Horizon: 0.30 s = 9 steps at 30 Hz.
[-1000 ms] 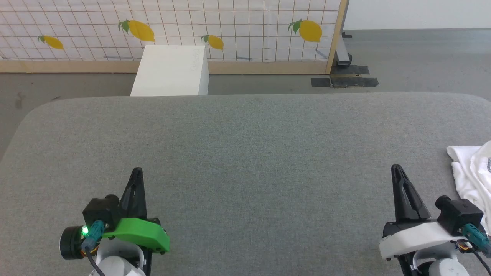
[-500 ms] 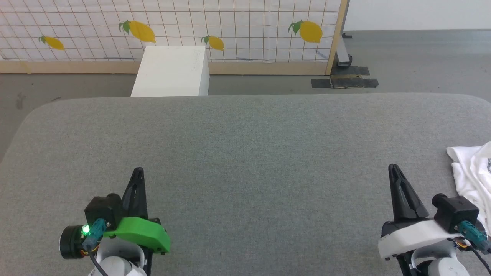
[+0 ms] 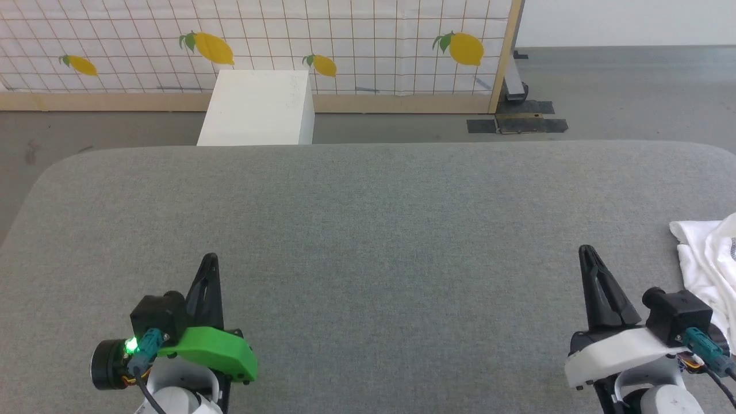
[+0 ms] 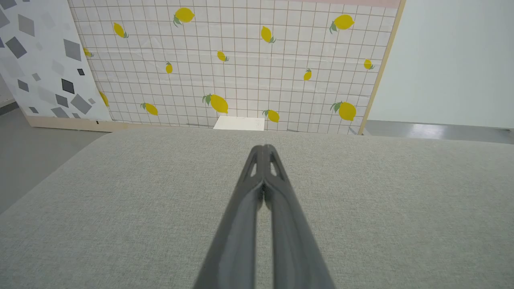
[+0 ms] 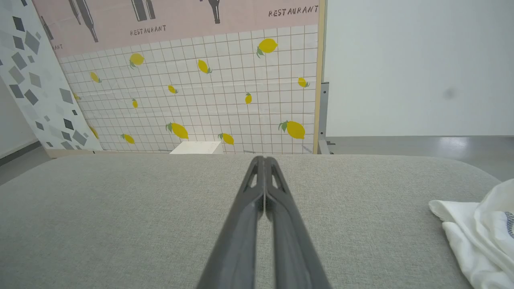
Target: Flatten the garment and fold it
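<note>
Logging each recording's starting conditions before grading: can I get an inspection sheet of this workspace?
Surface: grey fabric-covered table, rounded corners.
Job's things: white T-shirt, crumpled at the table's right edge, partly out of frame.
Clutter: nothing seen.
End effectors: left end effector and right end effector both shut, empty, apart from the T-shirt.
Cables: left wrist lead and right wrist lead, teal plugs, at the wrist cameras.
Surroundings: white box on the floor, lemon-print panel behind.

Left gripper (image 3: 209, 257) fingers closed, right gripper (image 3: 585, 250) likewise
</note>
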{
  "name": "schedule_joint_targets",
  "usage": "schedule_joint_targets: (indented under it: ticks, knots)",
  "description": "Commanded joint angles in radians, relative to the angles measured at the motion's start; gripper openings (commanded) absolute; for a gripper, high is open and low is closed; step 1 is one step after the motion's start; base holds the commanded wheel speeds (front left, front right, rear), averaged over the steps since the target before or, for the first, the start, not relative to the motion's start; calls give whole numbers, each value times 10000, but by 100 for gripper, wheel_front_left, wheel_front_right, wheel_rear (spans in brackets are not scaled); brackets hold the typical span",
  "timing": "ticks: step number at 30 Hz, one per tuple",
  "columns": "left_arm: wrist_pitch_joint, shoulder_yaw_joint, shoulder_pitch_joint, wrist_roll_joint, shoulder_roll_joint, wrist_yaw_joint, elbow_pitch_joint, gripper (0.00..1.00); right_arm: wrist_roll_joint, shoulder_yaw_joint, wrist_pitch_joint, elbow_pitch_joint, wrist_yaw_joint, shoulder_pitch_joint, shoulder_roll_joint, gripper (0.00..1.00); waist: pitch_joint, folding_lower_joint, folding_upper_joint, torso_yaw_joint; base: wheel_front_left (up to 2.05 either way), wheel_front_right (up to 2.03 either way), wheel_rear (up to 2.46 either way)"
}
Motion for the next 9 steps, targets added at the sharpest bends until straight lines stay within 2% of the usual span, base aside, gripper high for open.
schedule_joint_targets:
  ticks: [1, 9]
  knots:
    - [74, 22, 130, 180, -30, 60, -87, 0, -101, 31, 67, -82, -6, 73, 2, 0, -3, 0, 0, 1, 0, 0, 0]
    - [235, 34, 183, 303, -53, 72, -223, 0, -235, 60, 228, -174, -7, 84, 2, 0, -16, 0, 0, 7, 0, 0, 0]
